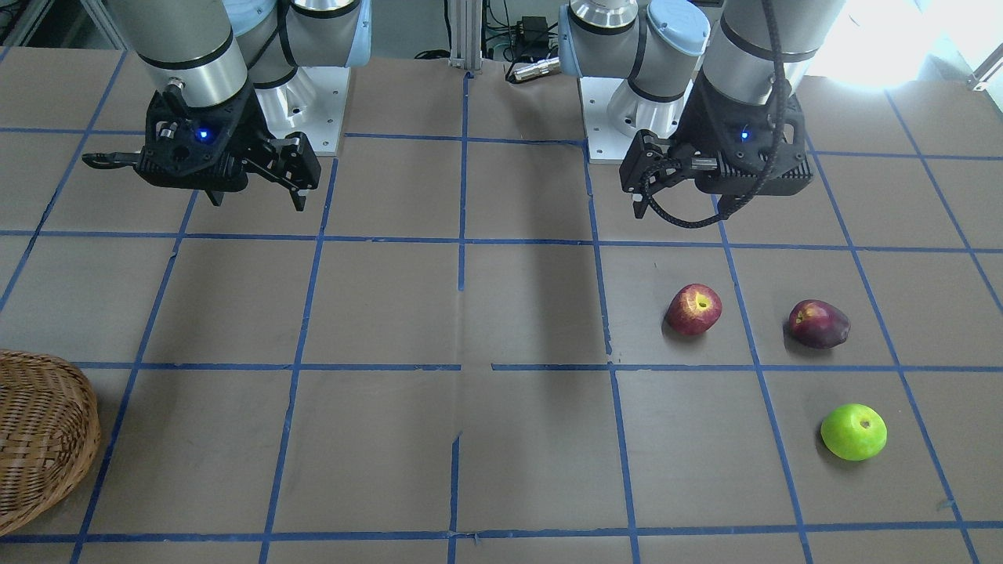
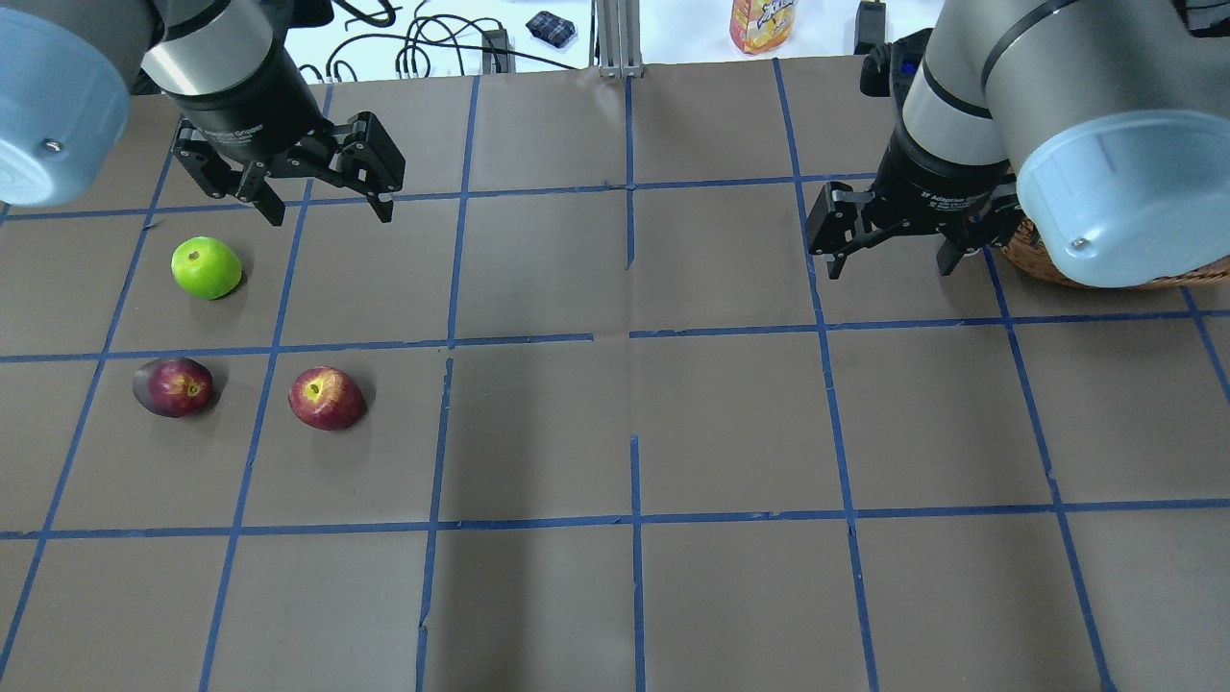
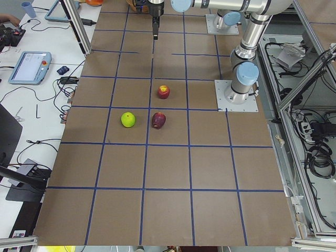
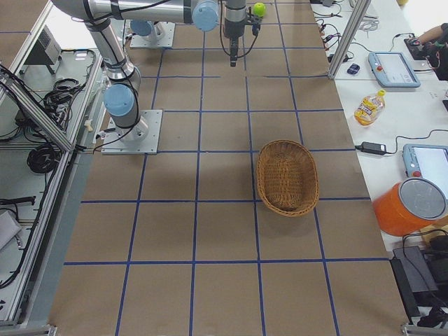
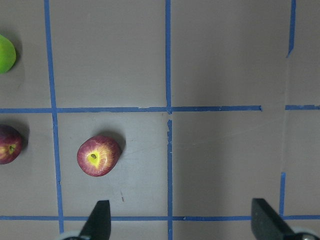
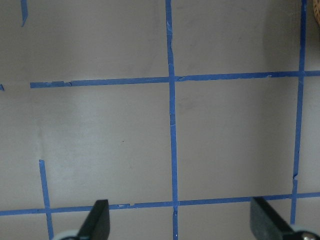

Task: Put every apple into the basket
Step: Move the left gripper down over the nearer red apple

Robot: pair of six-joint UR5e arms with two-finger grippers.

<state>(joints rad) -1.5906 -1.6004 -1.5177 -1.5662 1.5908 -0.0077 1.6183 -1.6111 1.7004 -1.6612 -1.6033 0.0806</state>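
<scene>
Orange bottle (image 4: 369, 107) near basket (image 4: 287, 175), off table (image 4: 210, 231)

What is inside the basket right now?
Nothing: the exterior right view shows the basket's bare wicker floor. The red apple, maroon apple and green apple lie on the table. Overhead, the right arm covers most of the basket.

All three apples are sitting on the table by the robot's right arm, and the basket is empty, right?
Almost. The apples sit on the robot's left side, not its right. The overhead view shows the red apple, the maroon apple and the green apple on the table near the left gripper. The basket is indeed empty, as the exterior right view shows.
</scene>
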